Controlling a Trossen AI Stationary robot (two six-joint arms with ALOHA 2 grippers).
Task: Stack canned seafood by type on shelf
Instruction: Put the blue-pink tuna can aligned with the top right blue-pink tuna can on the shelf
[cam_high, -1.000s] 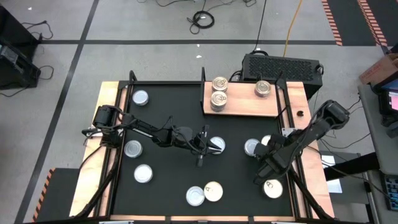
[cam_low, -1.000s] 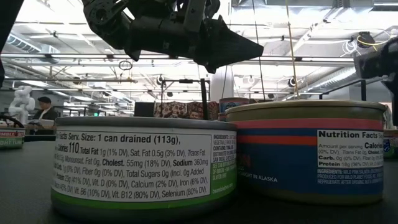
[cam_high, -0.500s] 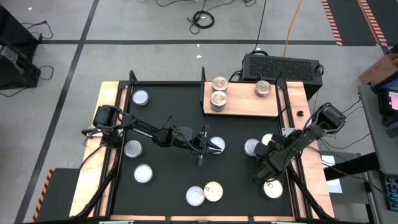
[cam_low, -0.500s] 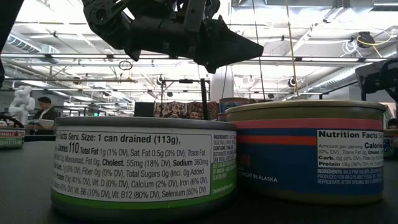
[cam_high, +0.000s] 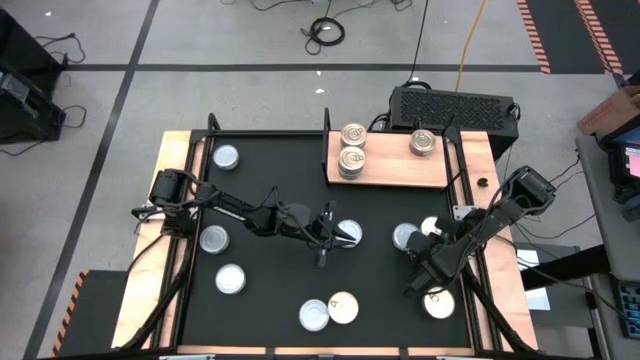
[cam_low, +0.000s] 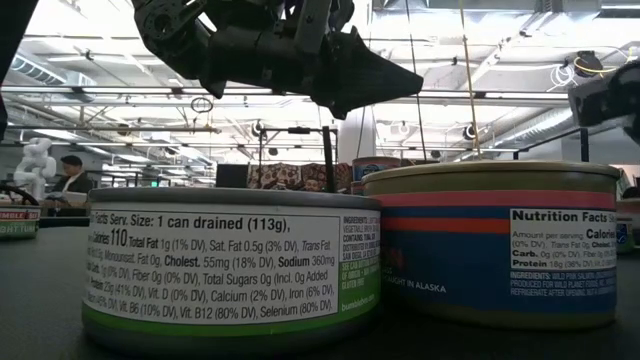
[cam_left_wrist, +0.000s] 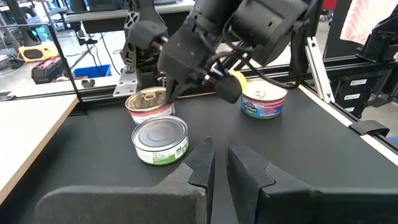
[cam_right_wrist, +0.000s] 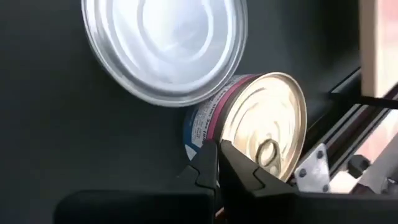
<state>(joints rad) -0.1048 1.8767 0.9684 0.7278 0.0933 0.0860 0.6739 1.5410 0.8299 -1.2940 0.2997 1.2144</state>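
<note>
Flat round tins of canned seafood lie scattered on the black table. The shelf, a light wooden board at the far right, carries a stack of gold-lidded tins and a single gold-lidded tin. My right gripper is shut and points steeply down. It is beside a gold-lidded tin that stands next to a silver-lidded tin near the table's right edge. My left gripper hovers shut and almost level at mid-table, above another silver-lidded tin, with nothing between its fingers. My right gripper's shut fingertips stand in front of the gold-lidded tin's labelled side wall, coming from above at a slant. I cannot tell whether they touch it. The tin sits tipped at a slant on the table.
More silver-lidded tins lie at the left. A silver tin and a gold one sit together at the near edge. One gold tin lies near right. Metal frame posts border the table.
My right wrist has shifted slightly and tipped further down over the pair of tins at the right, and its fingers have come together. The tins have stayed in place.
</note>
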